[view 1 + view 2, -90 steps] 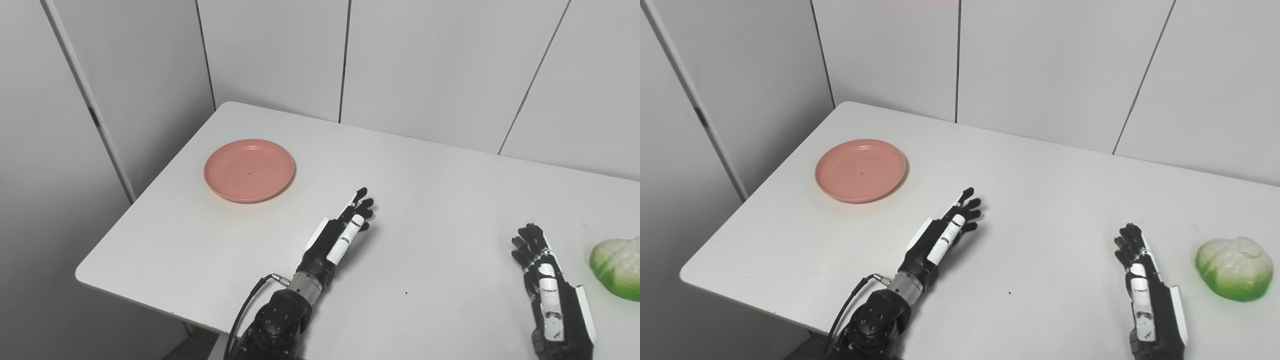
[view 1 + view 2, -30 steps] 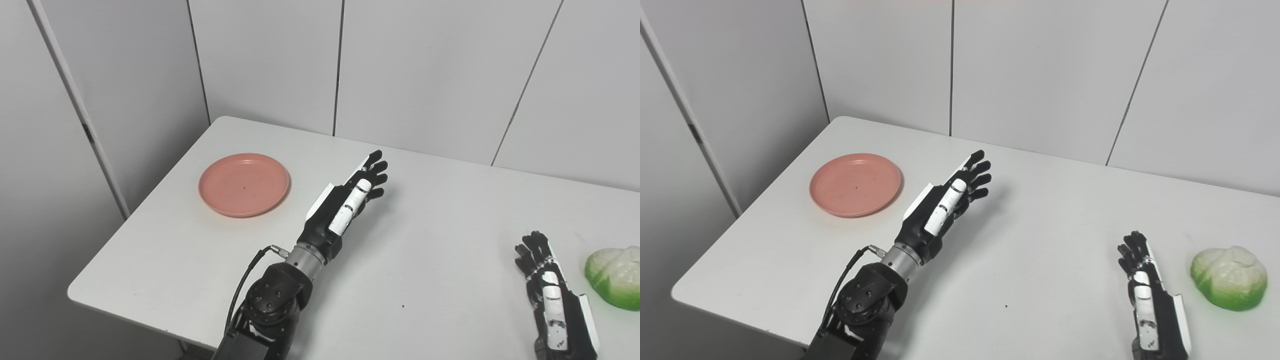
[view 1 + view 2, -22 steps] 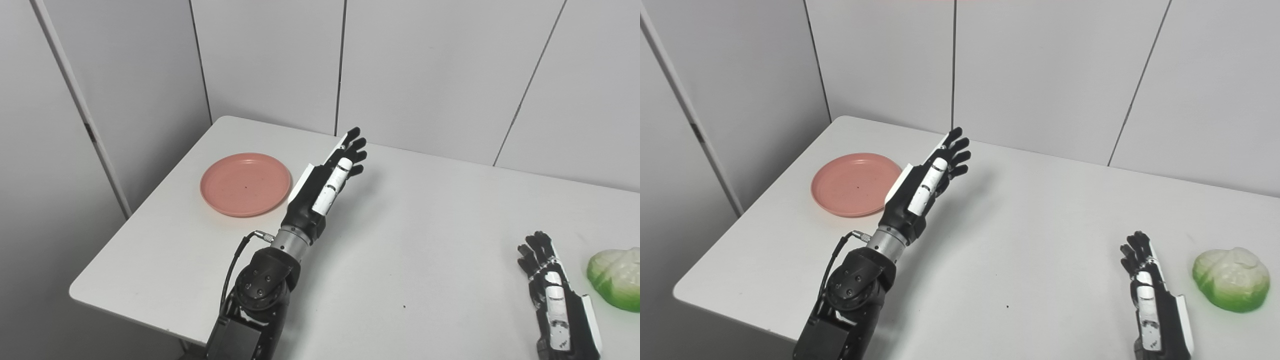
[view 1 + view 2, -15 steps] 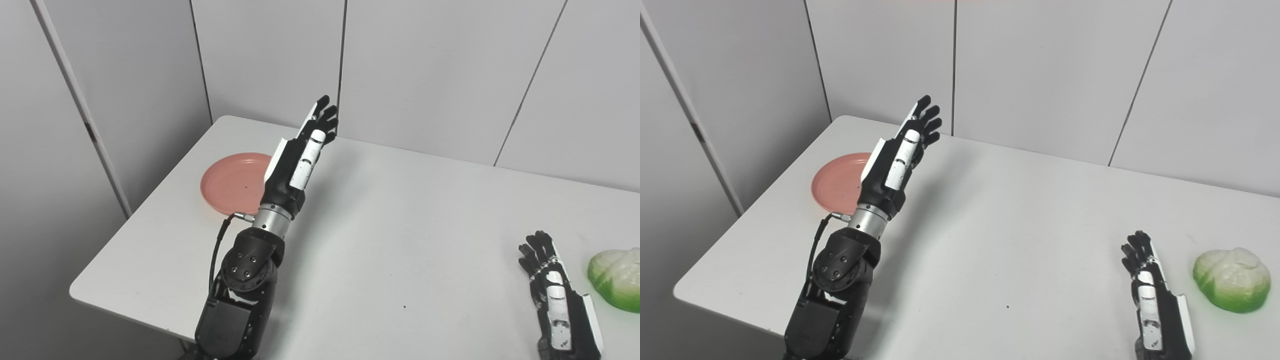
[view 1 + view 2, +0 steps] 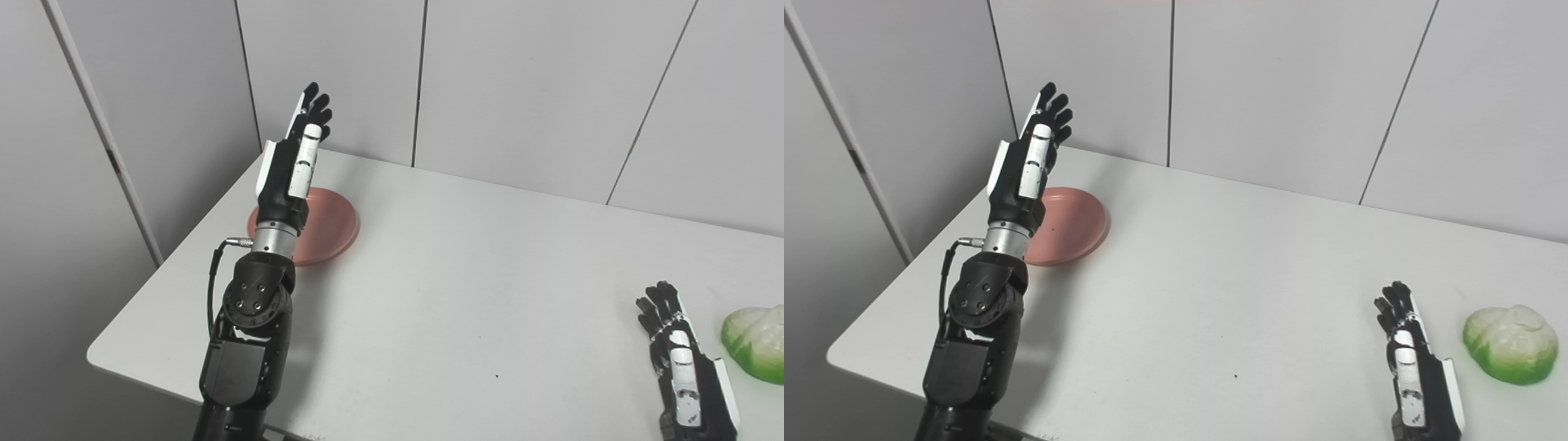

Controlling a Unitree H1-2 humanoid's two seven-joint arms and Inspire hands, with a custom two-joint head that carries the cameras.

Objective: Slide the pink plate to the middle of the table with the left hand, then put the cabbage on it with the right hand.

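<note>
I held the left hand (image 5: 293, 160) raised above the plate (image 5: 331, 223) at far left, fingers spread and empty, ready to push. Right hand (image 5: 1415, 361), open, waited beside the cabbage (image 5: 1510, 344).

Setting: bare lab or test cell. Plain white table (image 5: 490, 294) with rounded corners stands in corner of room; pale grey panel walls (image 5: 520, 86) with dark vertical seams enclose far and left sides. No domestic furnishings visible.
</note>
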